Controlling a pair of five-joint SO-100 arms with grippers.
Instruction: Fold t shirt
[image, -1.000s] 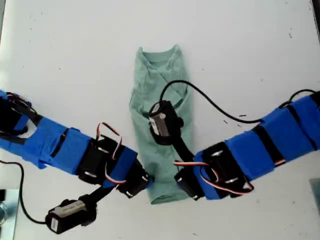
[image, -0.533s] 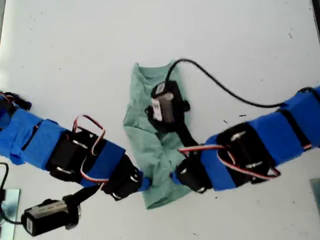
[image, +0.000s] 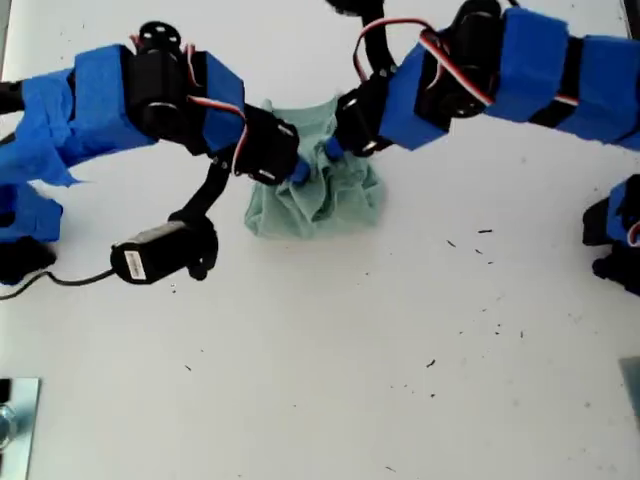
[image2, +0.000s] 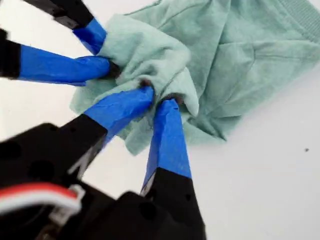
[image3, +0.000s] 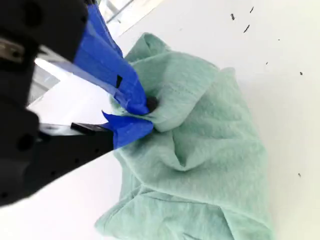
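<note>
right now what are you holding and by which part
Both my first gripper and my second gripper pinch bunched folds of the t shirt.

The scene was lit brightly and evenly from above, and the white table (image: 420, 330) was washed nearly featureless, with only faint, soft shadows cast beneath the arms. No hard glare was seen. In the first wrist view the near black housing was rendered blurred, perhaps by closeness. The t shirt (image3: 210, 165) was shown fairly sharp, its folds softly shaded.
</note>
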